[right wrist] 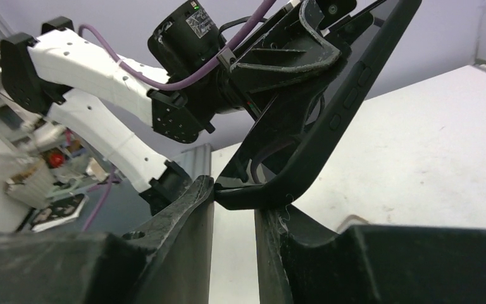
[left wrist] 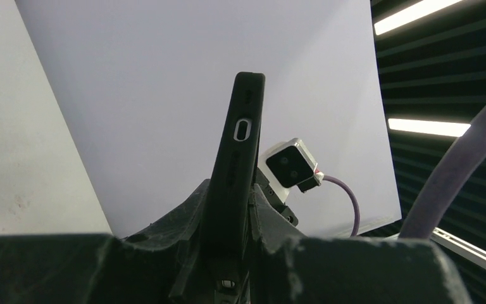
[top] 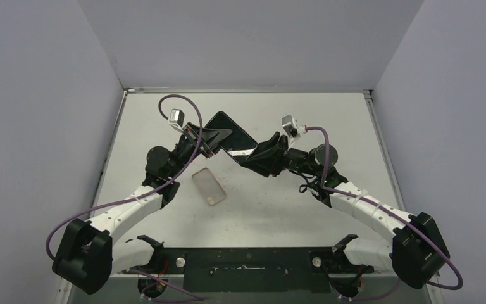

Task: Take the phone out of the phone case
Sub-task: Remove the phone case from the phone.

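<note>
Black rubbery case [left wrist: 237, 158] is held in the air above the desk [top: 291, 202], with the glossy phone [top: 231, 128] seemingly inside. The left gripper [left wrist: 228, 212] is clamped on its edge. The right gripper [right wrist: 234, 193] stands around one corner, pressing or not I cannot tell. The case probably bends; the phone is stiff and slippery, so peel at the corner.

A white table [top: 278, 209], lightly scuffed, forms the enclosure floor. Plain grey walls [top: 247, 38] rise at nine, twelve and three o'clock. A black mounting plate [top: 247, 263] runs along the table's six o'clock edge. The left wrist view shows bright light strips [left wrist: 430, 126] on a dark slatted ceiling [left wrist: 443, 76].
</note>
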Robot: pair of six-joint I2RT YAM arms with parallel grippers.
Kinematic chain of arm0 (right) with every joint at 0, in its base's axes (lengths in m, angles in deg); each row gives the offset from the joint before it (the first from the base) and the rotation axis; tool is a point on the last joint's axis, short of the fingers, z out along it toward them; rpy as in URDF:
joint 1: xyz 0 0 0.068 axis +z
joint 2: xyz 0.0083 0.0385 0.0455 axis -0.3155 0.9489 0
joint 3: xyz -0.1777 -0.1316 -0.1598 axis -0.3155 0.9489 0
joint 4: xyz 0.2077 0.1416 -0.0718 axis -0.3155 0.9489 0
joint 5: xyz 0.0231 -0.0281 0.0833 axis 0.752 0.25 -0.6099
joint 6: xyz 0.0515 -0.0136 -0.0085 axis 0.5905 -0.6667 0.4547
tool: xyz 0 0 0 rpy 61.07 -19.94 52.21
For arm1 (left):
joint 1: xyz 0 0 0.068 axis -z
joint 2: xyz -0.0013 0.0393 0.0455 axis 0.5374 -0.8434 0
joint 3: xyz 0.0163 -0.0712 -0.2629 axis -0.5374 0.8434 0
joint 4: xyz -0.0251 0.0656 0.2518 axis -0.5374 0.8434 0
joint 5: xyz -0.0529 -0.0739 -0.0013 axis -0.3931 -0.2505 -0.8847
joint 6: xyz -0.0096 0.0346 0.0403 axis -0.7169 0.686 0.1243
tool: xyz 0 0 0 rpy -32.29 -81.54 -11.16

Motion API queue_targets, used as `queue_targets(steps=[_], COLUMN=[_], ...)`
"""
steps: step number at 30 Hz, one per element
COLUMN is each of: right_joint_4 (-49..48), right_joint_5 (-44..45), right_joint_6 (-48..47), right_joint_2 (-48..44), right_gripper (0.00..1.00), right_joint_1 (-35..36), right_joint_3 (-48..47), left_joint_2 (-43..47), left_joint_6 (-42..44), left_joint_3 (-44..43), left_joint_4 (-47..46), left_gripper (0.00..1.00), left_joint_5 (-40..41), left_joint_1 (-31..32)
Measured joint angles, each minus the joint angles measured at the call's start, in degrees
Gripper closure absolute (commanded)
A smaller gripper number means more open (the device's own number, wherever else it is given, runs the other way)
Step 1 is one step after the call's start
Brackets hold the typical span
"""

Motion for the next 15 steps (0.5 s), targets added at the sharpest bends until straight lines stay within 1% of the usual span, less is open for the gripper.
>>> queue_targets(steps=[4,7,10,15], right_joint_4=[10.93,17.25,21.57,26.4], right_joint_5=[1.11,2.38,3.98,5.29], right_joint_6=[-8.98,-14.51,-18.64,-24.22], right_joint_2=[-2.64,-3.89,-4.52,-5.03], right_gripper=[0.84,0.8,0.75,0.73], right_joint_1=[1.33,2.21,2.54,2.82], right_joint_3=[-3.15,-5.01,-5.77,-6.6], left_joint_2=[-0.2,-0.2,-0.22,-0.24], left_joint_6=[-1.46,-1.95,-2.01,-1.9], left_joint_3=[0.0,0.0,0.0,0.0], left_joint_4=[-1.36,-1.95,-1.9,-1.64], left_gripper=[1.0,1.0,1.0,1.0], left_joint_5=[-0.02,0.0,0.02,0.2], left_joint_1=[-0.15,-0.17,-0.24,-0.28])
